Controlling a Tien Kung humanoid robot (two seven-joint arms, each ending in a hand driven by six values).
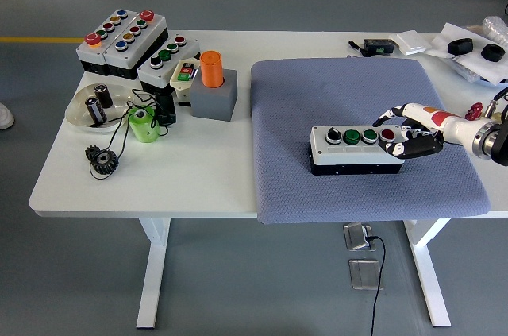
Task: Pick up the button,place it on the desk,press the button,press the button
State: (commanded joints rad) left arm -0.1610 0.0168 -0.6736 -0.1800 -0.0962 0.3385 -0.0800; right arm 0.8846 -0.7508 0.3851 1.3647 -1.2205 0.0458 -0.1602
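on the white table [159,169] we've got the button box [357,149] sitting on the grey mat [317,90], our right hand [409,133] loosely spread over its red end, so an off-centre press could shove it sideways.

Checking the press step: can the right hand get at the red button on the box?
Probably yes. The right hand sits at the box's right end, beside the red button, nothing between them.
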